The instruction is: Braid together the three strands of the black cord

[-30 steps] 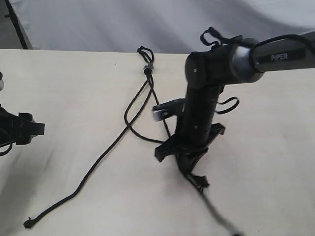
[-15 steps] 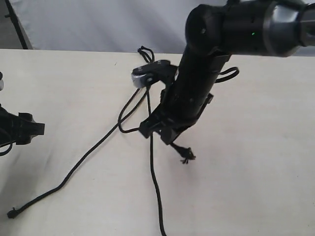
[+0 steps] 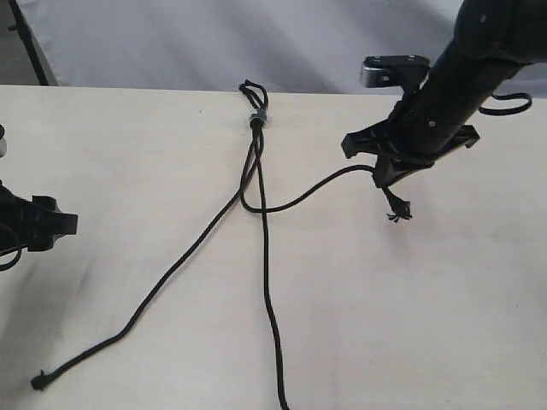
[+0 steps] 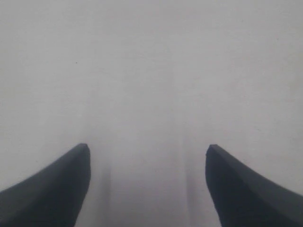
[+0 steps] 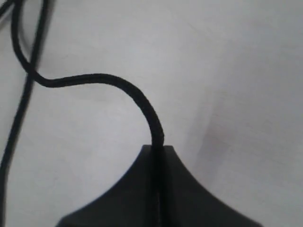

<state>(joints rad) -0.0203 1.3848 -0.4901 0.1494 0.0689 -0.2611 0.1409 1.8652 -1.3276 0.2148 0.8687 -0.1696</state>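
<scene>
The black cord's knot (image 3: 255, 118) with its short loop (image 3: 251, 90) lies at the table's far middle. Three strands run from it. One strand (image 3: 162, 286) trails to the front left and ends in a frayed knot (image 3: 38, 382). A second strand (image 3: 268, 299) runs straight to the front edge. The third strand (image 3: 295, 200) curves right into my right gripper (image 3: 386, 174), which is shut on it, with its frayed end (image 3: 397, 210) dangling below. In the right wrist view that strand (image 5: 118, 85) enters the closed jaws. My left gripper (image 4: 147, 161) stands open over bare table at the left edge.
The pale wooden table (image 3: 444, 325) carries nothing but the cord. A grey cloth backdrop (image 3: 171, 43) hangs behind its far edge. The left arm (image 3: 34, 224) rests at the left edge. Glossy cables (image 3: 504, 102) loop off the right arm.
My right gripper has carried its strand from the front middle up and over to the right of the other two. The left strand's end slid a little. The left arm has stayed still.
</scene>
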